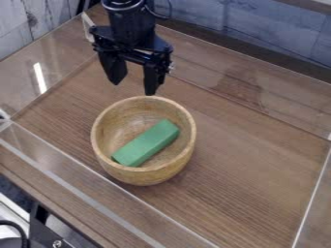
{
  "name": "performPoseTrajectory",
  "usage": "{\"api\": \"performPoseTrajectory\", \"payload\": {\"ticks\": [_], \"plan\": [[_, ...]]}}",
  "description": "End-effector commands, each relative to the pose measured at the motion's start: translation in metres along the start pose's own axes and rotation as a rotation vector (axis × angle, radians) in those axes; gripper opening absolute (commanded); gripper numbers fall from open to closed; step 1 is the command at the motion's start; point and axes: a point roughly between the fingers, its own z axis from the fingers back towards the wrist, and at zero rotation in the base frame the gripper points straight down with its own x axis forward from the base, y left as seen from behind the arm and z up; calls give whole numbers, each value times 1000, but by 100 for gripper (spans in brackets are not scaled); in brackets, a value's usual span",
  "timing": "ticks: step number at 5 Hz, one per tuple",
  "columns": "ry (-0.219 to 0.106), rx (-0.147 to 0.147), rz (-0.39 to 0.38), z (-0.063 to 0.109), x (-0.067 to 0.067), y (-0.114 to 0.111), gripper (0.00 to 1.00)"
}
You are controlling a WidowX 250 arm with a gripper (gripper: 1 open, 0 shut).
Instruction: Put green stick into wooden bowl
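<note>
Black fingers (118,70) spread wide, empty, above the wooden bowl (143,139).

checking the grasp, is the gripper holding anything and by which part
Nothing is held. The gripper is open and empty above the bowl; the green stick lies inside the bowl.

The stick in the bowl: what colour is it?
Bright green stick, clearest in the camera view.

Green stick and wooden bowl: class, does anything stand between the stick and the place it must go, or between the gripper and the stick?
Nothing visible does. The green stick already lies inside the wooden bowl, leaning on its inner wall. The gripper hangs open above the bowl's far rim, with only open air between it and the stick.
</note>
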Motion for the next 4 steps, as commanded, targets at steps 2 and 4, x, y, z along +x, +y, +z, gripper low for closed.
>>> {"api": "performPoseTrajectory", "payload": {"ticks": [2, 4], "plan": [[-21, -2, -29, 13, 6, 2, 100], [-16, -18, -82, 23, 9, -10, 100]]}}
